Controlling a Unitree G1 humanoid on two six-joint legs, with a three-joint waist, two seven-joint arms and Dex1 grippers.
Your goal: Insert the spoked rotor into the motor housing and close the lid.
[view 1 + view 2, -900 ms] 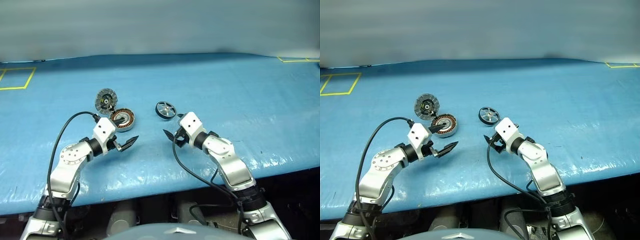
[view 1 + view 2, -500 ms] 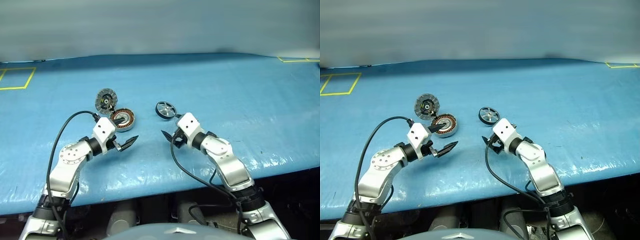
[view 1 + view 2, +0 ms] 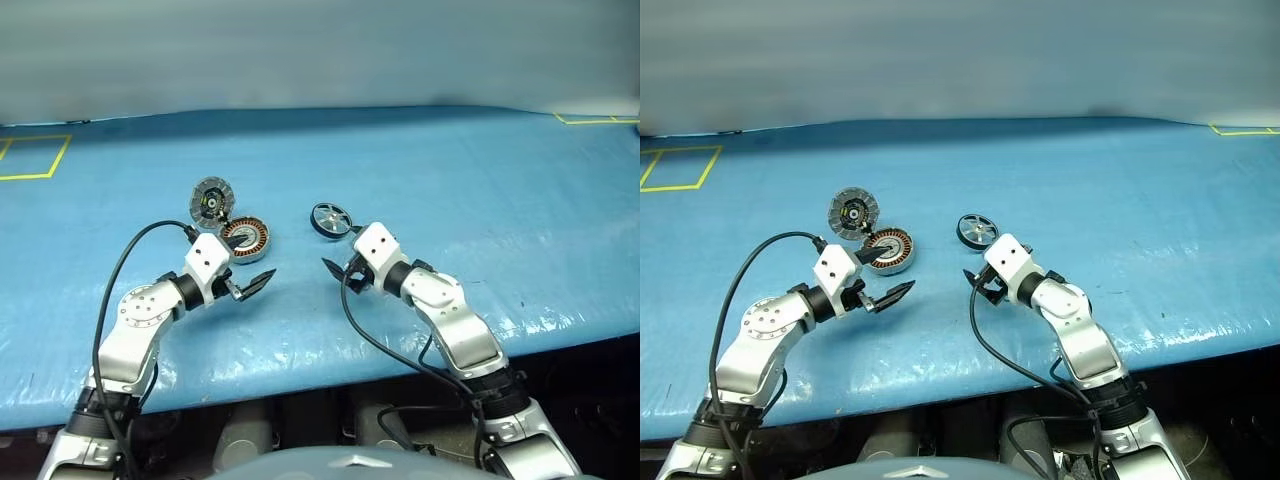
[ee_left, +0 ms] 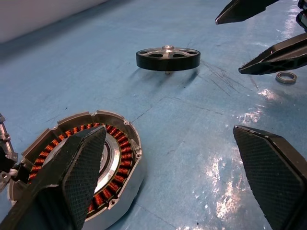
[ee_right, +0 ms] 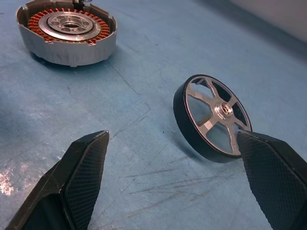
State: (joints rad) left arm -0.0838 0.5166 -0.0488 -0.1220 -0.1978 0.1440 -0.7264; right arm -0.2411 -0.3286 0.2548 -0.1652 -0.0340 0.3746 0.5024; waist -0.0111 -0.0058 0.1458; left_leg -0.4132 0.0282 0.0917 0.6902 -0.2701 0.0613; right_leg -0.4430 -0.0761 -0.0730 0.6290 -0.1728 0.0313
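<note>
Left of centre in the head view: ribbed grey lid [image 3: 211, 198] propped against the motor housing [image 3: 247, 240], copper windings up, both on the blue surface [image 3: 480, 180]. Left tool [image 3: 246, 274] spread wide and empty, just below the housing. Near frame centre: spoked rotor [image 3: 331, 218], lying a little tilted. Right tool [image 3: 340, 258] just below it, likewise spread, holding nothing. Probably rigid metal, dense for its size, with a smooth dark rim likely to slip. Best pinched across the rim's outer edges, away from the thin silvery spokes.
</note>
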